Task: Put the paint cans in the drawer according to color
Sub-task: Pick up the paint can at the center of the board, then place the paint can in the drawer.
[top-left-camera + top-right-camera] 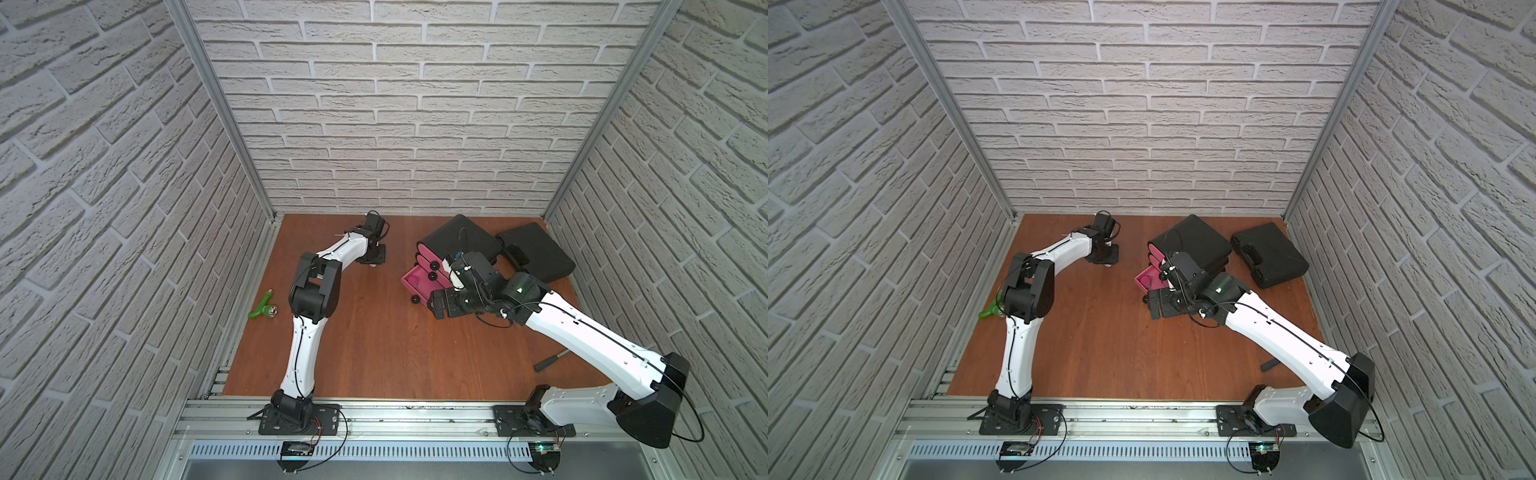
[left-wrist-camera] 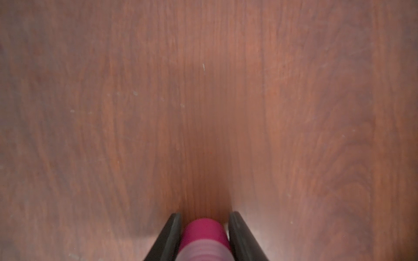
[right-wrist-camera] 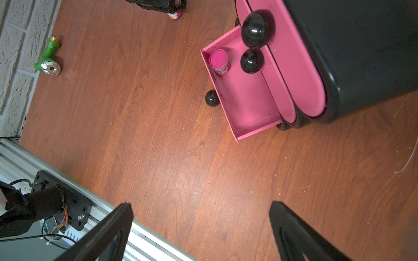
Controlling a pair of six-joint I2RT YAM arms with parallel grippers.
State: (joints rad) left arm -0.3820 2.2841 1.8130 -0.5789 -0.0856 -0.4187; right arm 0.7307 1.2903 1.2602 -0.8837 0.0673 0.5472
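Note:
A pink-lidded paint can [image 2: 204, 230] stands on the wooden floor at the back, left of the drawer cabinet [image 1: 461, 239]. My left gripper [image 2: 204, 214] points down over it, fingers pressed to its sides; in the right wrist view this can [image 3: 175, 15] peeks out under the gripper. The cabinet's bottom pink drawer [image 3: 248, 101] is pulled out. Another pink-lidded paint can [image 3: 218, 61] stands upright in its far corner. My right gripper [image 3: 200, 204] hovers open and empty in front of the cabinet, also in a top view [image 1: 436, 307].
A green Y-shaped tool [image 1: 262, 309] lies by the left wall. A flat black case [image 1: 540, 253] sits right of the cabinet. A grey hammer [image 1: 550, 360] lies partly under the right arm. Brick walls close in three sides.

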